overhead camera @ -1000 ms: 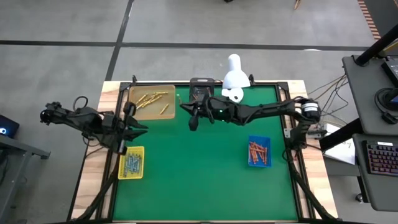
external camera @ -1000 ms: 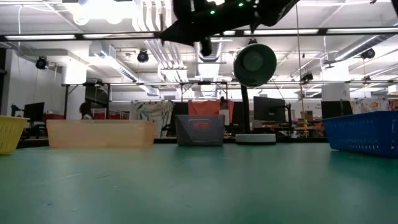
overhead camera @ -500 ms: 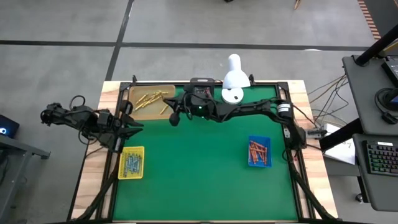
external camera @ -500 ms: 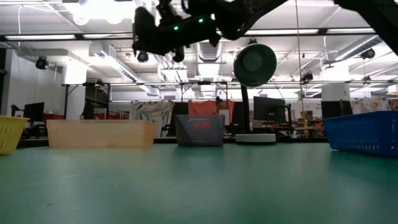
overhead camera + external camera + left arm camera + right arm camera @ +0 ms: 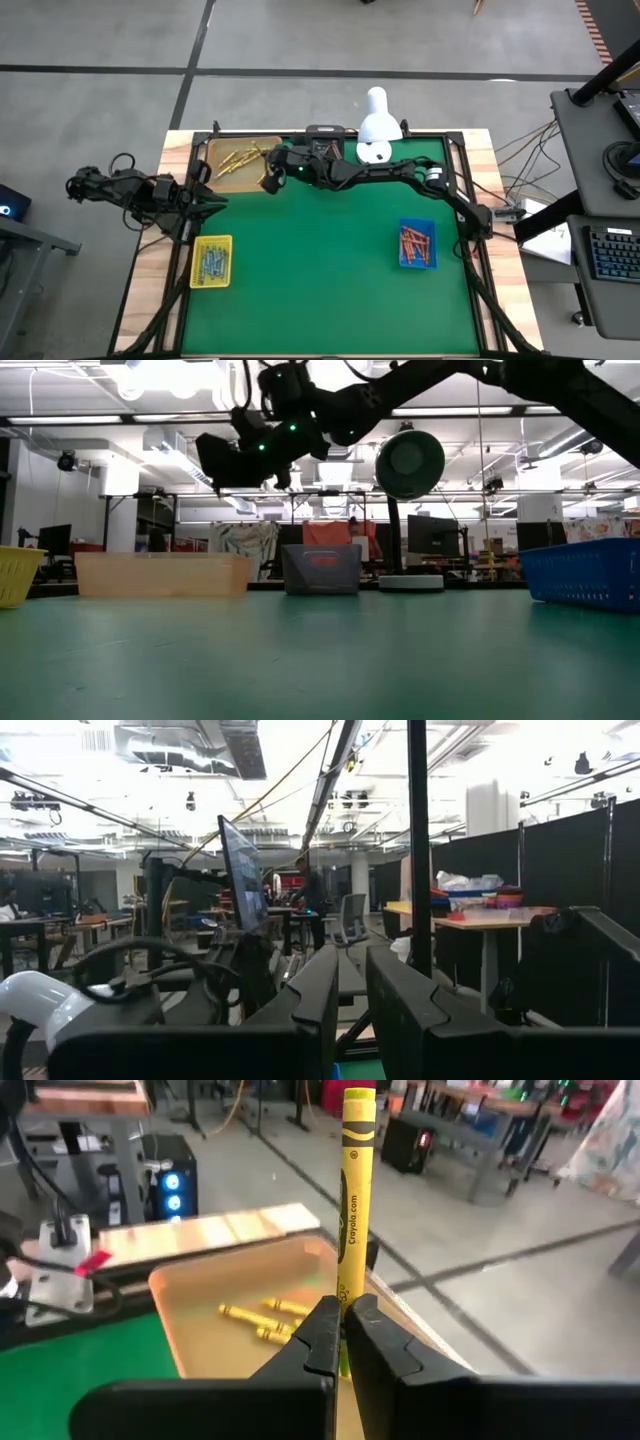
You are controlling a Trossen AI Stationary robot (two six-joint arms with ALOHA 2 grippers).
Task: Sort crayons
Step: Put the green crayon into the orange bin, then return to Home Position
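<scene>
Right arm swung further toward the table's far-left corner: right gripper [image 5: 268, 181], pinching a yellow crayon [image 5: 354, 1220], went from mid-table to the edge of the tan tray [image 5: 222, 175]. Left gripper [image 5: 207, 196] drew back slightly toward the table's left edge.

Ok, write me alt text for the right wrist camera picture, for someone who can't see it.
The right claw holds a yellow crayon upright between its dark fingers, above a tan tray that already holds a few yellow crayons. The tray sits at the edge of the green table, with a workshop floor beyond.
</scene>
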